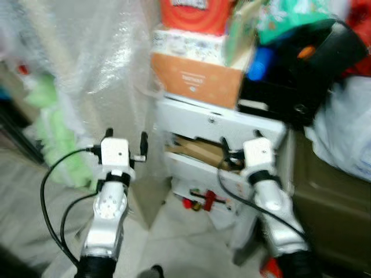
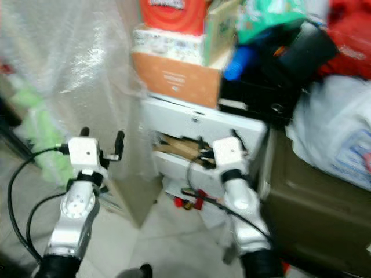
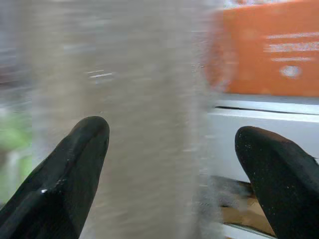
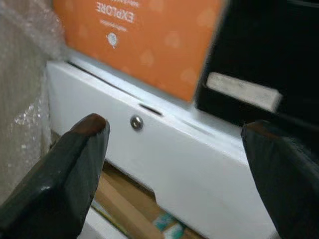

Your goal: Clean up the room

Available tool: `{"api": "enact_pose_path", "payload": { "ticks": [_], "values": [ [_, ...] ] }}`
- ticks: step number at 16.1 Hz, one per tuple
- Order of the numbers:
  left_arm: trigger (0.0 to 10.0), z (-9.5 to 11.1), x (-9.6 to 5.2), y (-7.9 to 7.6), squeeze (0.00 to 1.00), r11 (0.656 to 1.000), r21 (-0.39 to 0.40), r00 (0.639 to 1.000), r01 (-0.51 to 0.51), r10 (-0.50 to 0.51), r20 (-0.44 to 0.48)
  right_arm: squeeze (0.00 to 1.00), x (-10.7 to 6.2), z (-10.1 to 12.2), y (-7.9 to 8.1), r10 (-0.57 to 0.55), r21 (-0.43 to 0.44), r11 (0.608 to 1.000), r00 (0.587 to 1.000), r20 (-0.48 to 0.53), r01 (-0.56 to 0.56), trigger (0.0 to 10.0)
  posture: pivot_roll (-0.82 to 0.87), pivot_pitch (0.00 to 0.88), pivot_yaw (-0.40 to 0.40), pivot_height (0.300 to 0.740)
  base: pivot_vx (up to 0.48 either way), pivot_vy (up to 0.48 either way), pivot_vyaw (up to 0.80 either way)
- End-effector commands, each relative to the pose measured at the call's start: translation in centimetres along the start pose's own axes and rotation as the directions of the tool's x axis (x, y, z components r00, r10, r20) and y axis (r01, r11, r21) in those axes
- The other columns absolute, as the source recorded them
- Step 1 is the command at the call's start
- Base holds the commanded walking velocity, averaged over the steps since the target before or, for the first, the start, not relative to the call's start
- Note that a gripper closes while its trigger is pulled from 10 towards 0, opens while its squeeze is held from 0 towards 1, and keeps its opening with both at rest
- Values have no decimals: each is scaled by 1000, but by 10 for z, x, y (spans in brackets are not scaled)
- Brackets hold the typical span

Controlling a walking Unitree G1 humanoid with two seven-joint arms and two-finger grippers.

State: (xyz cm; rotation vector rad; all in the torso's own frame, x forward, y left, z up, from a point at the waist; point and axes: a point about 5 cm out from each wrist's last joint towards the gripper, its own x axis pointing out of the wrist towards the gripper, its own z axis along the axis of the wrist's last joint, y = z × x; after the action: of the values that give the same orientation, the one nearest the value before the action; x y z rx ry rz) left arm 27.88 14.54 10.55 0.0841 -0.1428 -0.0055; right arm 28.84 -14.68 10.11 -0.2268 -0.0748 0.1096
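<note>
We see both arms raised in front of a white drawer unit (image 1: pixel 214 124) piled with clutter. Our left gripper (image 1: pixel 126 139) has its two black fingers (image 3: pixel 65 179) spread wide apart and holds nothing; it hangs in the air before a tall column wrapped in clear bubble film (image 1: pixel 110 63), just beside the left edge of the drawer unit, touching neither as far as we can tell. Our right gripper (image 1: pixel 240 142) is likewise wide open and empty, its fingers (image 4: pixel 65 174) pointing at the white drawer front with its small round metal lock (image 4: pixel 136 122), close to it but not in contact. Below that drawer front an open gap shows brown cardboard (image 1: pixel 200 152) lying inside. On top of the unit sits an orange box (image 1: pixel 197 78) printed with the word EXPLORE, and just beside it a black case (image 1: pixel 290 87); above them are stacked a patterned box (image 1: pixel 188 45), a red container (image 1: pixel 194 14), a blue object (image 1: pixel 259 63) and something green (image 1: pixel 290 17), all blurred. On the pale floor (image 1: pixel 174 243) under the unit lies a small red item (image 1: pixel 203 200), between our two arms. To the right stands a dark olive bin (image 1: pixel 330 202) with a white plastic bag (image 1: pixel 342 127) resting on it. Something pale green (image 1: pixel 58 127) shows at the far left, behind the wrapped column.
</note>
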Motion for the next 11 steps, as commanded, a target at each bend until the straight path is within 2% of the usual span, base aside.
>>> {"api": "enact_pose_path", "payload": {
  "ticks": [1,4,7,11],
  "values": [
    [10000,1,-5,15,0,999,28,1000,-30,30,-1,0,3,10,10,30,15,999,999,28,-30,10000,41,0,3,740,0,0,800],
    [10000,0,-9,25,0,998,56,999,-43,44,-8,0,-5,14,5,13,30,999,999,39,-14,10000,27,0,13,740,0,0,798],
    [10000,-3,-9,24,0,998,62,999,-31,33,-26,0,-5,12,2,2,29,1000,1000,27,-3,10000,29,0,17,740,0,0,0],
    [10000,-4,-6,24,0,998,67,999,-16,18,-37,0,-1,11,7,2,23,1000,1000,24,-3,10000,37,0,26,740,0,0,800]
  ]
}}
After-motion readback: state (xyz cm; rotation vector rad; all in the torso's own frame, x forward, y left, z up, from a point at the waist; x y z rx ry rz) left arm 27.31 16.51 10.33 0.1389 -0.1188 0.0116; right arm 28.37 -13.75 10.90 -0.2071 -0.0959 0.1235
